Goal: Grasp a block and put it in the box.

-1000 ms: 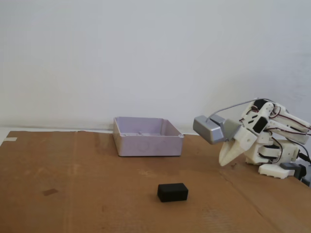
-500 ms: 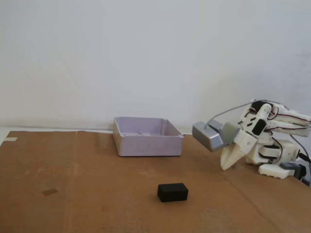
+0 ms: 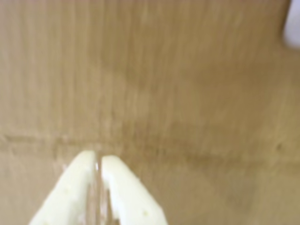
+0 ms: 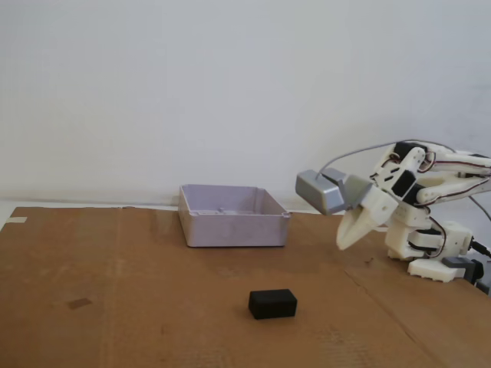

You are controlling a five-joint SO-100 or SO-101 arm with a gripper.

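In the fixed view the small black block [image 4: 272,303] lies on the brown cardboard near the front, by itself. The pale lilac-grey box [image 4: 232,215] stands behind it, toward the wall, with nothing visible inside. My cream gripper [image 4: 342,244] hangs a little above the cardboard to the right of both, pointing down and left, its fingers together and holding nothing. The wrist view shows the two fingertips [image 3: 84,165] pressed shut over bare, blurred cardboard; the block is out of that view.
The arm's white base [image 4: 430,249] sits at the right edge of the cardboard [image 4: 115,307]. A grey camera [image 4: 319,191] rides on the wrist. A white wall rises right behind the box. A pale corner [image 3: 293,26] shows at the wrist view's top right.
The arm has lifted and reached left: the gripper and its grey camera moved up and toward the box. The fingers stayed shut. Block and box have not moved.
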